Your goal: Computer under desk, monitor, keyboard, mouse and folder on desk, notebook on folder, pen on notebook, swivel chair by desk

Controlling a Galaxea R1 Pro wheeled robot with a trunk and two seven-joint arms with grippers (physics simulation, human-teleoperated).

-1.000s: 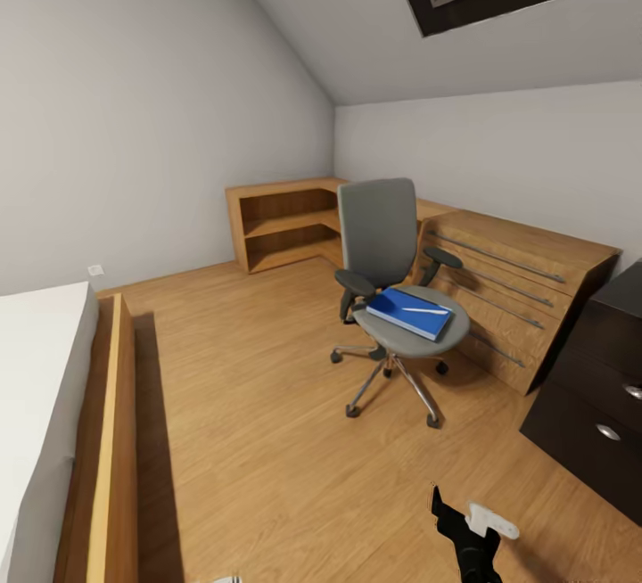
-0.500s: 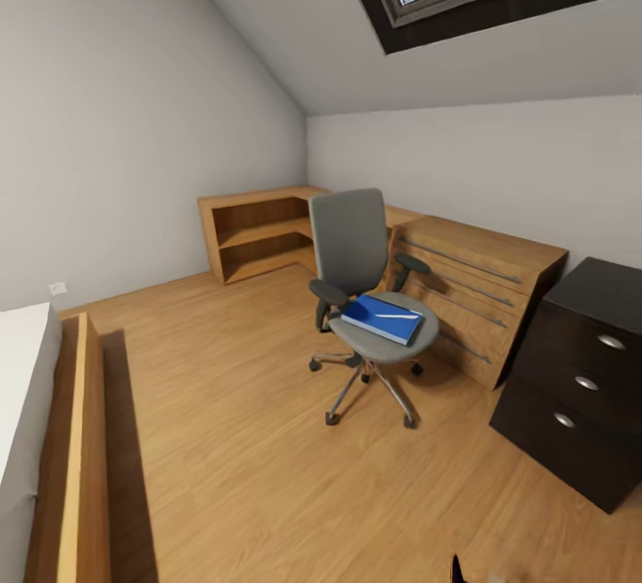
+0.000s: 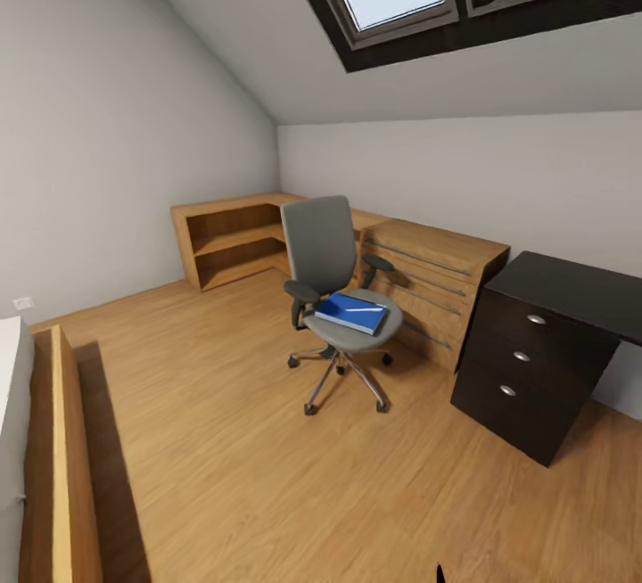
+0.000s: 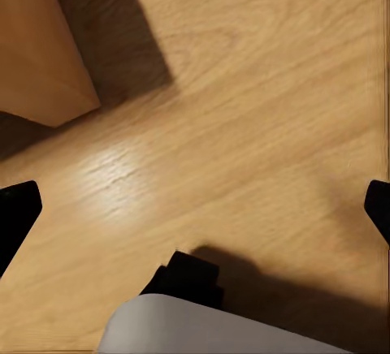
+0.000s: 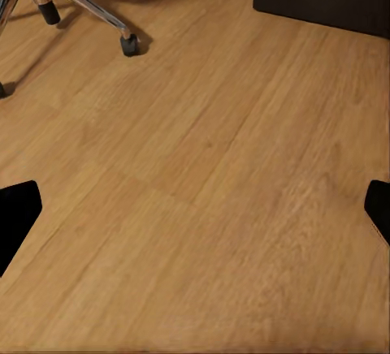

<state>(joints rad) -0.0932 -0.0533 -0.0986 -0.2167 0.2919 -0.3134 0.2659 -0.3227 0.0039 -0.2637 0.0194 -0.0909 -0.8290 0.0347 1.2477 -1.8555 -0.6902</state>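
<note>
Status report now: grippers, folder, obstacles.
Both grippers open, empty, over wood floor. Blue folder on grey swivel chair, white pen on top. Dark drawer desk right of chair. No obstacle seen between.

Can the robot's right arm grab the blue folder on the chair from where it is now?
Probably not yet. The blue folder lies on the swivel chair across open floor; the right gripper faces bare floor near the chair's wheels. Nothing blocks the way.

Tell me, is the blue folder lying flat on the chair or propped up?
Flat: the folder lies on the swivel chair seat, pen resting on top.
</note>
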